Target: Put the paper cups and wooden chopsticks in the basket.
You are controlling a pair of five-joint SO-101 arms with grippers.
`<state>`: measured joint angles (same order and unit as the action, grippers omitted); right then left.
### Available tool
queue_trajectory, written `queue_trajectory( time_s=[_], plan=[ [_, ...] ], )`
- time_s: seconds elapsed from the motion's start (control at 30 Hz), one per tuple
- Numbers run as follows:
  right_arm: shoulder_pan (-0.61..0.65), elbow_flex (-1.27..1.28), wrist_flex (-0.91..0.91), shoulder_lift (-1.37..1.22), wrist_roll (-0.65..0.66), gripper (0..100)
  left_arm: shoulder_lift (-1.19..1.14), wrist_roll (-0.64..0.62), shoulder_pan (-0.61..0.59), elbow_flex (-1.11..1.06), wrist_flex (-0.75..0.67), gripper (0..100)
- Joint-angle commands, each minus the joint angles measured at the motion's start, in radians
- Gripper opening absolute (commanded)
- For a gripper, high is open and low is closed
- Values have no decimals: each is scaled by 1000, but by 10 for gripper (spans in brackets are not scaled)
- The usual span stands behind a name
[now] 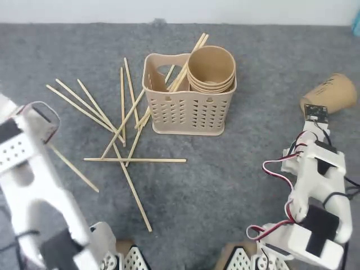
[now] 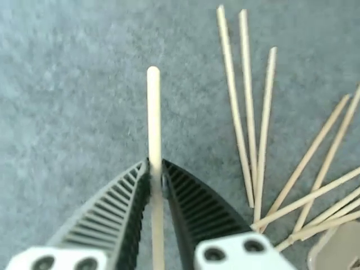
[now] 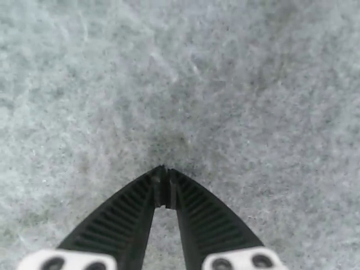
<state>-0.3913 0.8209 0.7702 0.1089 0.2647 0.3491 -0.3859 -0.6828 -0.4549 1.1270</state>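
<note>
Matting [image 1: 264,50] of grey stuff is spread over the table, and a beige slotted basket [image 1: 188,112] is set upright near its middle; a stack of paper cups [image 1: 211,67] is nested in the right-hand part of the basket as seen from above, and a few chopsticks [image 1: 185,64] are leaned in beside the stack, their ends projecting over the rim; loose sticks [image 1: 121,121] are scattered and crossed on the matting to the left of the basket, the nearest reaching its lower left corner; one further cup [image 1: 332,93] is laid on its side well apart from the basket, near the right edge, just beyond the right arm [image 1: 315,197]; the left arm [image 1: 31,185] is placed at the lower left; the left gripper [image 2: 155,166] is closed tight on a single chopstick [image 2: 153,112], which is pinched between the ribbed jaws and projects straight past their tips over bare matting, other sticks being fanned out near it; the right gripper [image 3: 162,175] is closed with its tips meeting, nothing being held, above bare matting.
</note>
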Motion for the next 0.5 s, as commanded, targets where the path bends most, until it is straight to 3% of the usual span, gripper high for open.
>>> queue_trajectory(
  time_s=[0.0,0.47],
  plan=[
    [7,0,-16,65,11,9,204,40,0,-81,-86,12],
    [5,0,-16,65,11,9,453,91,41,-171,-331,12]
  ],
)
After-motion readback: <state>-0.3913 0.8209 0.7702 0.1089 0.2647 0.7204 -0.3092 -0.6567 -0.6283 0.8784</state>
